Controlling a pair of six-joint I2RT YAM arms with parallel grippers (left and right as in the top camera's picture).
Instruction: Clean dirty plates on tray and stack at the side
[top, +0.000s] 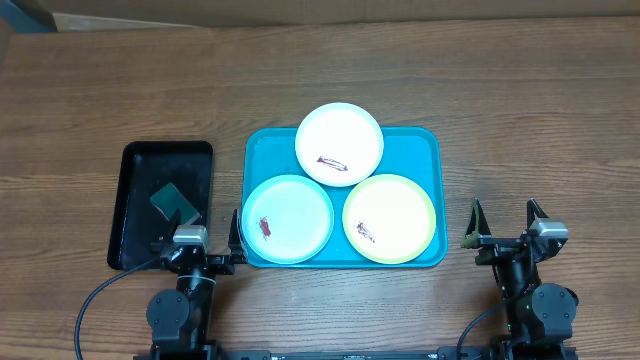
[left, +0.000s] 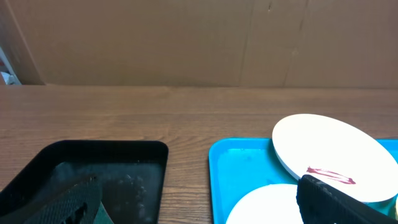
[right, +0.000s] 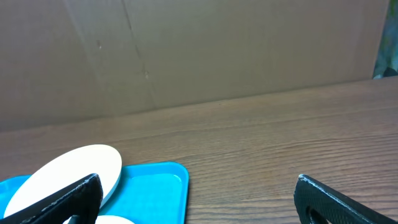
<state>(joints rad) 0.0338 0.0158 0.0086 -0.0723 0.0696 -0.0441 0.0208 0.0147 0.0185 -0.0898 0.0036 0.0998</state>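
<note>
While left gripper (top: 200, 224) and right gripper (top: 504, 215) sit wide open and empty, all round plastic plates (top: 340, 135) are dirty; grabbing the dark green sponge (top: 174, 202) on the left probably comes first.

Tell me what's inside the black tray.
A dark green block, probably a sponge, lies slightly right of the middle of the black tray. Nothing else is clearly visible inside. The patch of tray floor beneath the block is covered.

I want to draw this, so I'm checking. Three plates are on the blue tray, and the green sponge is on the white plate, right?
Not quite. The green sponge lies in the black tray, left of the blue tray, not on the white plate. The overhead view shows it. The rest is right.
</note>
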